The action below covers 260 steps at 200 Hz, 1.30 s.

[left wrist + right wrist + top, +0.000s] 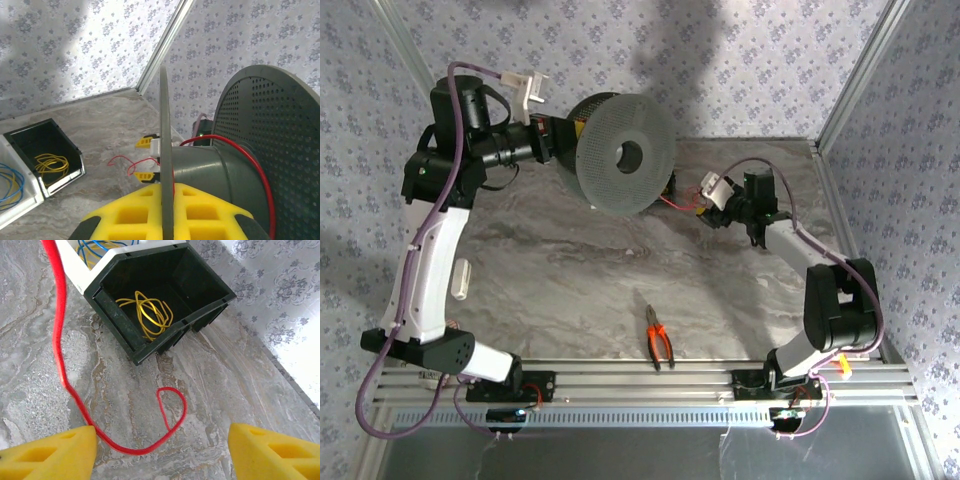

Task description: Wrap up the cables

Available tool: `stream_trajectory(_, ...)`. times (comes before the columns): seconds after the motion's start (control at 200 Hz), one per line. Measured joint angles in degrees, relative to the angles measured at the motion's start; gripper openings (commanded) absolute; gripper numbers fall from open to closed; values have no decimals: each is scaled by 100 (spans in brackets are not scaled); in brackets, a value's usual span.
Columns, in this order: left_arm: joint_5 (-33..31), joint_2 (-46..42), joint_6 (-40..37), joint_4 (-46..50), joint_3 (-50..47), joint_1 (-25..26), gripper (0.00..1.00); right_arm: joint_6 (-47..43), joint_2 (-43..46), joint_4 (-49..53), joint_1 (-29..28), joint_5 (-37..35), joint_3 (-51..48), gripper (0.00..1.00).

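The left gripper has its yellow-padded jaws clenched on the thin flange of a grey perforated spool. A red cable loops over the spool's hub and hangs above the marble table. There it curls between the released, wide-apart jaws of the right gripper. A yellow cable lies coiled in a black bin.

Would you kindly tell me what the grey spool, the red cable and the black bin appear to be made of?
Grey spool: probably moulded plastic, matte, evenly perforated flange.
Red cable: likely plastic-insulated wire, smooth, holding limp curves.
Black bin: seemingly rigid plastic, slight sheen on thin walls.
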<state>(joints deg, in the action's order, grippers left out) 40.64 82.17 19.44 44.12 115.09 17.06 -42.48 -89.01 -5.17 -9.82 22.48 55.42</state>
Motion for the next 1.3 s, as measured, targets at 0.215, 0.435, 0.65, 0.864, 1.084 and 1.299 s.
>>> stream_trajectory(0.215,212,-2,184,-251,50,-2,0,151,-44,-225,13,210,-13,77)
stream_trajectory(0.435,330,-2,321,-402,55,-7,0,282,74,-457,22,348,-229,67)
stream_trajectory(0.65,411,-2,474,-535,59,-35,0,479,129,-481,48,431,-240,22)
stream_trajectory(0.864,348,-11,761,-852,-7,-299,0,723,162,111,55,525,-133,0)
stream_trajectory(1.084,-157,-37,1676,-1963,-680,-835,0,1143,164,1329,-179,313,402,0)
stream_trajectory(1.299,-1268,264,2337,-2465,-761,-1032,0,1366,-2,2485,-1049,-299,833,0)
